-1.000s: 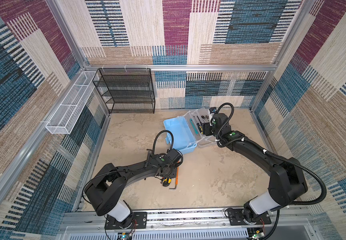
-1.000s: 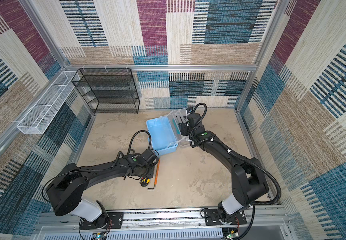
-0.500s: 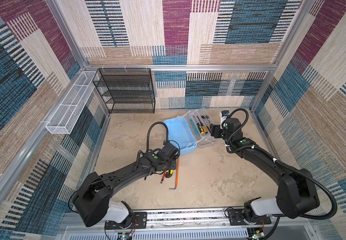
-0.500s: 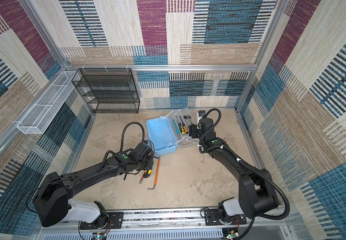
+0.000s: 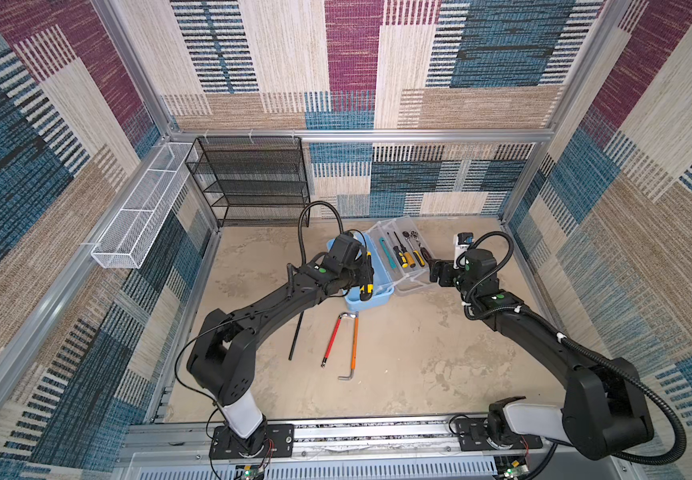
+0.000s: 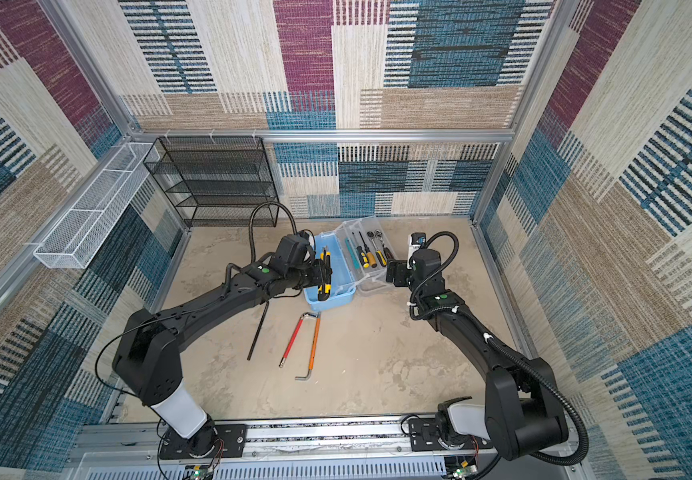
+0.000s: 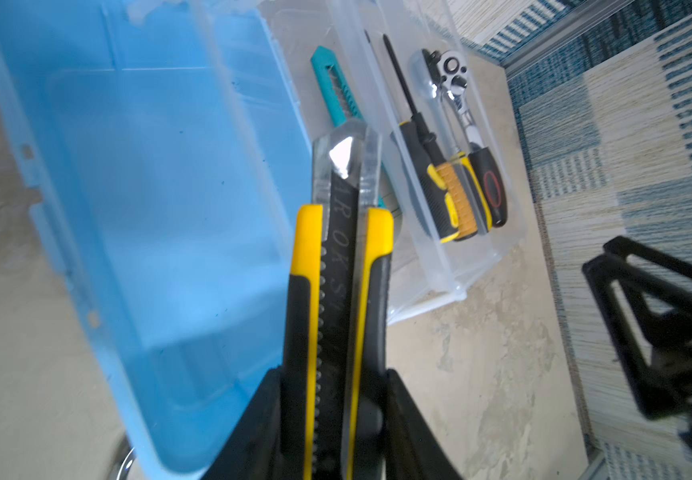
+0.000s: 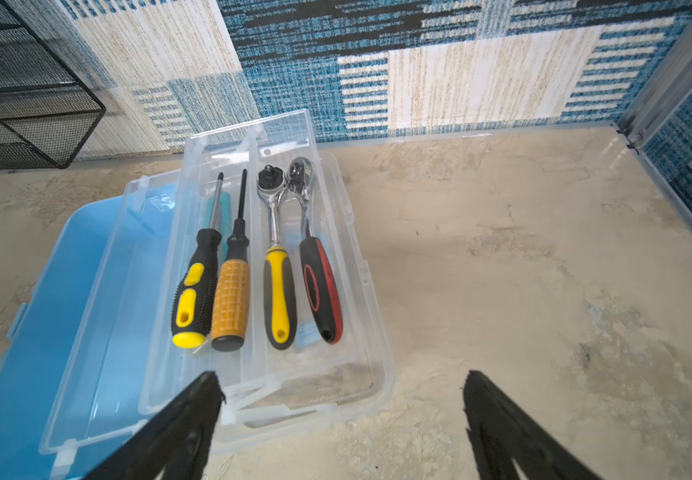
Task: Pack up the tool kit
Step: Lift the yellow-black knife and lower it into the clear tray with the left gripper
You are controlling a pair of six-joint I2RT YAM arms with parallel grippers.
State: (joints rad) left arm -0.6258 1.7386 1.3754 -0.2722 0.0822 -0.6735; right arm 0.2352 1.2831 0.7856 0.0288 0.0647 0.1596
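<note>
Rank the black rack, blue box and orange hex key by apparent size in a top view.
Largest to smallest:
1. Black rack, farthest away yet clearly largest.
2. Blue box, partly hidden.
3. Orange hex key.

On mottled beige tabletop [image 5: 419,353]: open light-blue plastic box [image 5: 367,302], black wire-mesh rack [image 5: 252,183], thin black rod [image 5: 296,336], red hex key [image 5: 333,338], orange hex key [image 5: 354,345]

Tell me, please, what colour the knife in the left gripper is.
The knife is yellow and black; the left wrist view shows it best.
</note>
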